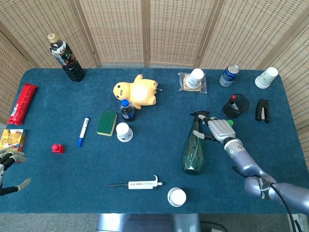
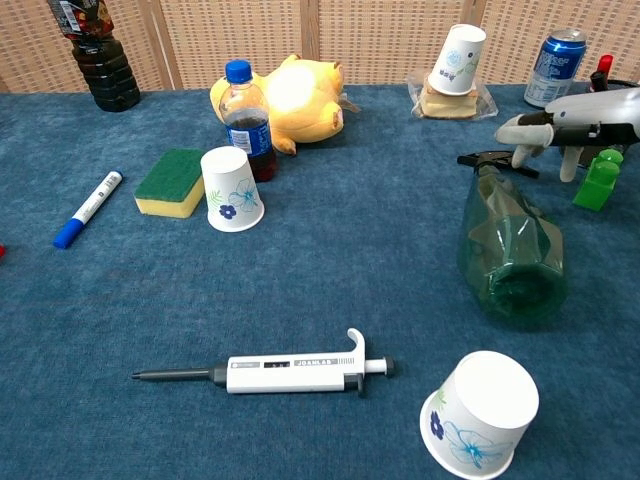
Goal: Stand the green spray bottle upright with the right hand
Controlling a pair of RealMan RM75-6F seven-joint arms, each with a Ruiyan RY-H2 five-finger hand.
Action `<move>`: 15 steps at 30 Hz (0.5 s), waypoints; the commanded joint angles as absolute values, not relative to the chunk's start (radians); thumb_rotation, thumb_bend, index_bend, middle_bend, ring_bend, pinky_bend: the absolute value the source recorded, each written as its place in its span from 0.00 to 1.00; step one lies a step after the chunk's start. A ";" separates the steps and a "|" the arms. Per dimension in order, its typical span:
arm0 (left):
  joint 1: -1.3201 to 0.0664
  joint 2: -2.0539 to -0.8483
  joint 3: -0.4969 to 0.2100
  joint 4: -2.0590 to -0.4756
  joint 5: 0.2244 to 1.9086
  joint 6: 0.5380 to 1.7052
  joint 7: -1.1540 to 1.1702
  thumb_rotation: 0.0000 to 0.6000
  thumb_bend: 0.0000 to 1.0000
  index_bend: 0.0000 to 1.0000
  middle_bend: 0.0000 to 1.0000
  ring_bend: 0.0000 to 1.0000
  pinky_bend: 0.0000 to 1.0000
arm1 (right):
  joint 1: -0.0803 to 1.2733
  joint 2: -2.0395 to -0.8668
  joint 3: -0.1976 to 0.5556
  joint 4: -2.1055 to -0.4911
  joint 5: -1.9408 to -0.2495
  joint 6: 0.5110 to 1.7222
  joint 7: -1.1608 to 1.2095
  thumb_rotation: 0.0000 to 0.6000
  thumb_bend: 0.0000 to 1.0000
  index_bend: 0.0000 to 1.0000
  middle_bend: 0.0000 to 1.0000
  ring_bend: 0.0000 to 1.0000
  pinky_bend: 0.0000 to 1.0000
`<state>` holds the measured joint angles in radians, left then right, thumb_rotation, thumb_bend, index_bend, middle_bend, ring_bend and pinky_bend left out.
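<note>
One translucent green plastic spray bottle [image 1: 194, 150] lies on its side on the blue cloth-covered table [image 1: 63, 183], right of centre. Its long axis runs roughly from the near edge toward the far screen, with the broad base facing you in the chest view and the black trigger nozzle [image 2: 487, 160] pointing away, toward the back.

Your right hand [image 1: 219, 128] hovers just beside the nozzle end, fingers spread and stretched over the trigger; it grips nothing, and you cannot tell whether a fingertip touches the nozzle. A small green block [image 2: 598, 181] stands just behind that hand, partly covered by it in the head view.

Your left hand [image 1: 10, 170] sits at the far left edge of the head view, cut off by the frame, fingers apart and empty; the chest view does not show it.

Nearer the front edge, a white paper cup [image 2: 478, 414] rests upside down and a white pipette [image 2: 290, 373] lies flat, both well apart from the bottle's base.
</note>
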<state>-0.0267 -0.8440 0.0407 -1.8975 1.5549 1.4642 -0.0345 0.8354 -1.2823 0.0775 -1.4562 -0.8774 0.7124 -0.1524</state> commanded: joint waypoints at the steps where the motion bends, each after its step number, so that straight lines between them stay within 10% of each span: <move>1: -0.028 -0.845 0.041 -1.897 1.557 1.461 -0.035 0.89 0.24 0.38 0.32 0.29 0.17 | 0.831 -1.284 0.073 -1.457 -0.876 0.713 -0.157 0.00 0.28 0.00 0.25 0.17 0.38; 15: -0.014 -0.843 0.051 -1.884 1.562 1.478 -0.053 0.89 0.24 0.38 0.32 0.29 0.17 | 0.883 -1.355 0.081 -1.414 -0.864 0.662 -0.219 0.00 0.29 0.00 0.25 0.17 0.38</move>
<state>-0.0147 -0.8435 0.0499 -1.8846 1.5618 1.4768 -0.0515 0.8784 -1.3502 0.0768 -1.4158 -0.8666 0.6653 -0.2161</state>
